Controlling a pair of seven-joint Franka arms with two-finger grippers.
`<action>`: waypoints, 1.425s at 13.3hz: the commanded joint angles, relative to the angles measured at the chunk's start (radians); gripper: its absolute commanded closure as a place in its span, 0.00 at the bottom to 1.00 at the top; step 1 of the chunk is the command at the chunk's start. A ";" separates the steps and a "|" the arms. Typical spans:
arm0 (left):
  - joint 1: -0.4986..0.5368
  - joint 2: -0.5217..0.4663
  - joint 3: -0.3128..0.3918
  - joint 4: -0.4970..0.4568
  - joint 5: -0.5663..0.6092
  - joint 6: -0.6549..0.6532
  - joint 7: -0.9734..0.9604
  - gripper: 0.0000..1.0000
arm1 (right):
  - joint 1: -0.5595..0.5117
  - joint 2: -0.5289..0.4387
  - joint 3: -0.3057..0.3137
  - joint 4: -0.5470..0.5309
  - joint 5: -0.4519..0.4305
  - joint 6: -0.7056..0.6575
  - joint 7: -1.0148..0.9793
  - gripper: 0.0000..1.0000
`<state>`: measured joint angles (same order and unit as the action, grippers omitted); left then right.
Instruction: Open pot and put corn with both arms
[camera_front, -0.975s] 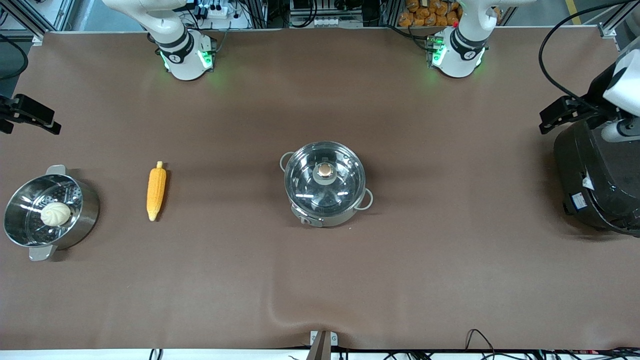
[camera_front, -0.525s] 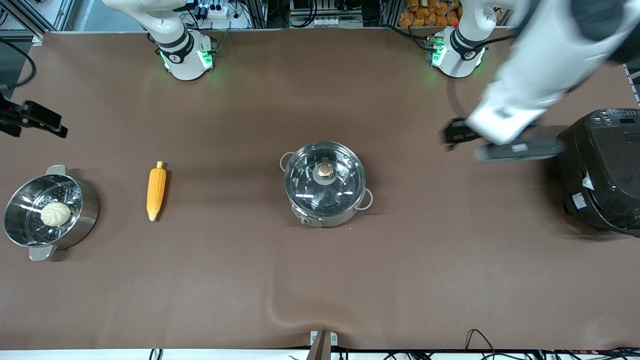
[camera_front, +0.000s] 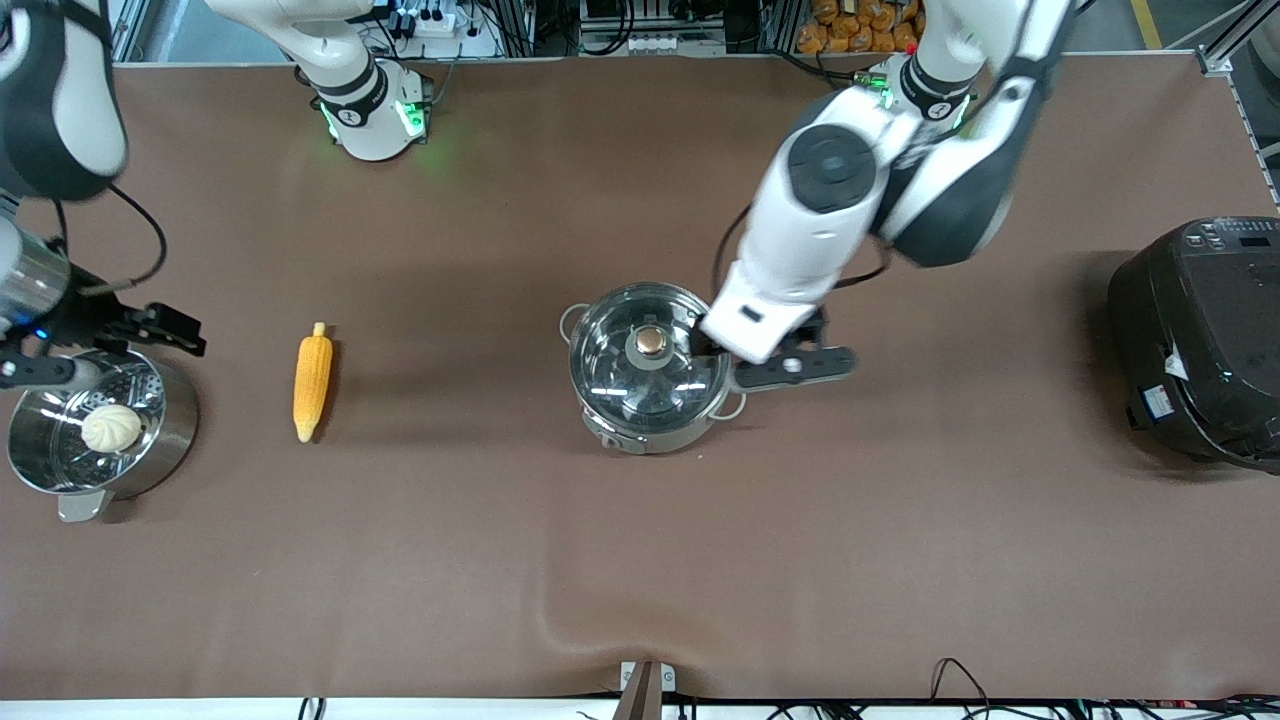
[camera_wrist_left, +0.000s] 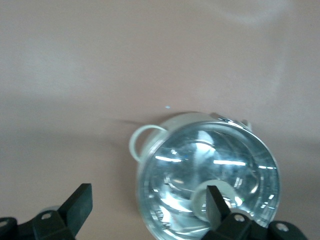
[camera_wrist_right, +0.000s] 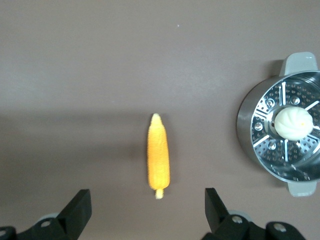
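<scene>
Nothing is done yet: the glass lid (camera_front: 650, 352) covers the pot (camera_front: 648, 430) mid-surface, left claw (camera_wrist_left: 145, 210) spread wide above. Corn (camera_front: 312, 385) lies untouched under the wide-open right claw (camera_wrist_right: 147, 210).

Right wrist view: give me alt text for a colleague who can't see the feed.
The corn lies untouched on the brown table, between the open right gripper fingers in frame. Beside it stands a steel steamer pot holding a pale bun on its perforated insert.
</scene>
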<state>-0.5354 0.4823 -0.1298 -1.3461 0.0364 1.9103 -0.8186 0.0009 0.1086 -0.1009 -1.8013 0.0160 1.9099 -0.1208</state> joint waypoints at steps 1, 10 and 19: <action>-0.073 0.068 0.018 0.056 0.020 0.007 -0.071 0.00 | -0.068 -0.040 0.010 -0.220 0.005 0.200 -0.077 0.00; -0.149 0.136 0.015 0.047 0.023 0.006 -0.100 0.00 | -0.013 0.121 0.014 -0.444 0.004 0.585 -0.103 0.00; -0.160 0.180 0.016 0.051 0.023 0.046 -0.102 0.08 | 0.021 0.236 0.015 -0.477 0.019 0.675 -0.086 0.00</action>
<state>-0.6840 0.6480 -0.1213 -1.3257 0.0364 1.9597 -0.8997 0.0318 0.3233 -0.0900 -2.2687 0.0176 2.5431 -0.2074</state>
